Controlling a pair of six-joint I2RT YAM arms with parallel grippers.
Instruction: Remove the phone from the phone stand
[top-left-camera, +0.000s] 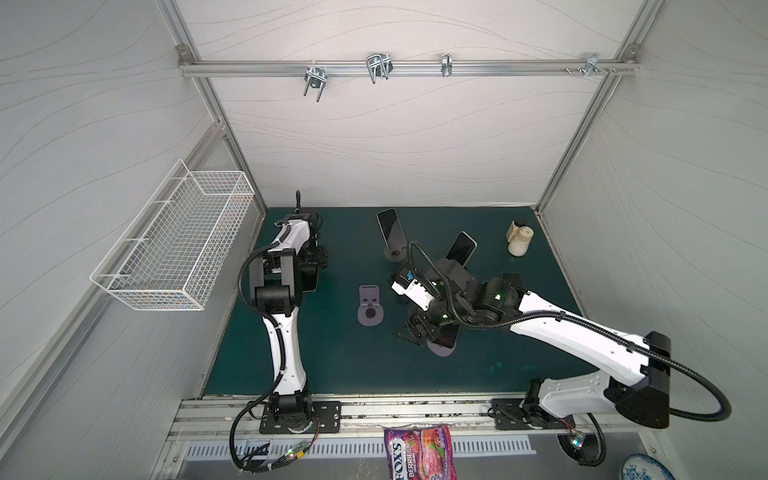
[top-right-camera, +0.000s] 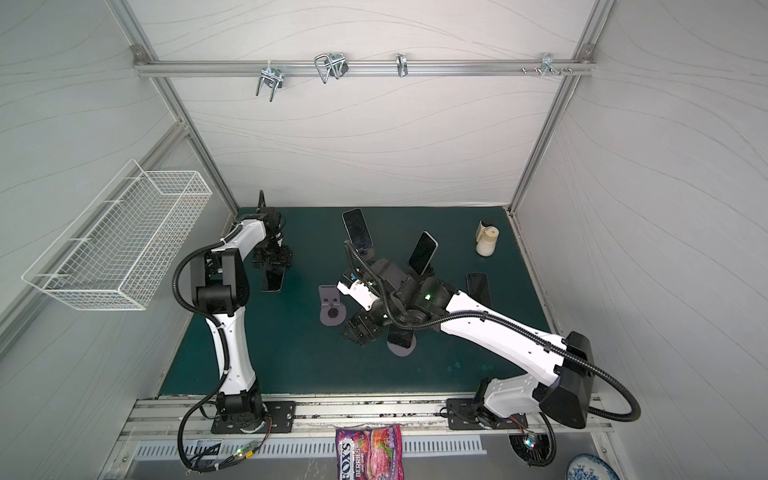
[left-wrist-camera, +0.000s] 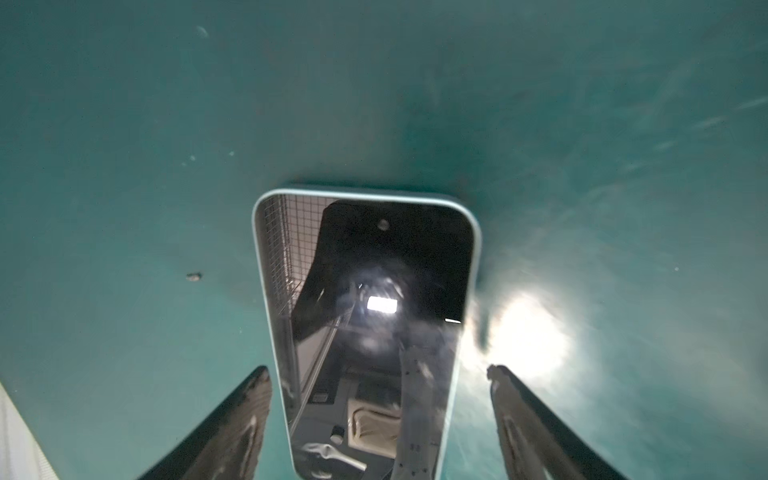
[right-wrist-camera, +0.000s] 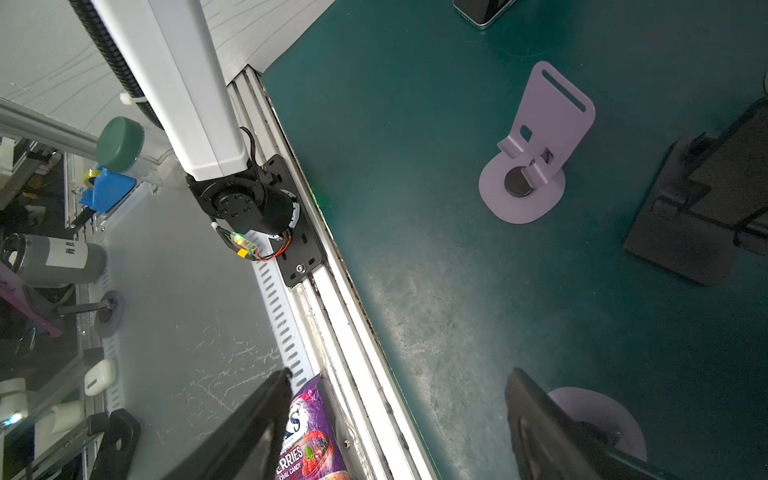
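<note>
Left wrist view shows the left end effector (left-wrist-camera: 378, 369) open, one finger on each side of a phone (left-wrist-camera: 365, 291) lying flat on the green counter (left-wrist-camera: 124, 124), not touching it. If it lifts crooked, a finger could bump the phone and slide it. The right end effector (right-wrist-camera: 399, 372) is open and empty, close to a purple stand (top-right-camera: 401, 352) with another phone (top-right-camera: 402, 337) on it; a clumsy move could tip both. The right arm hides most of that phone.
</note>
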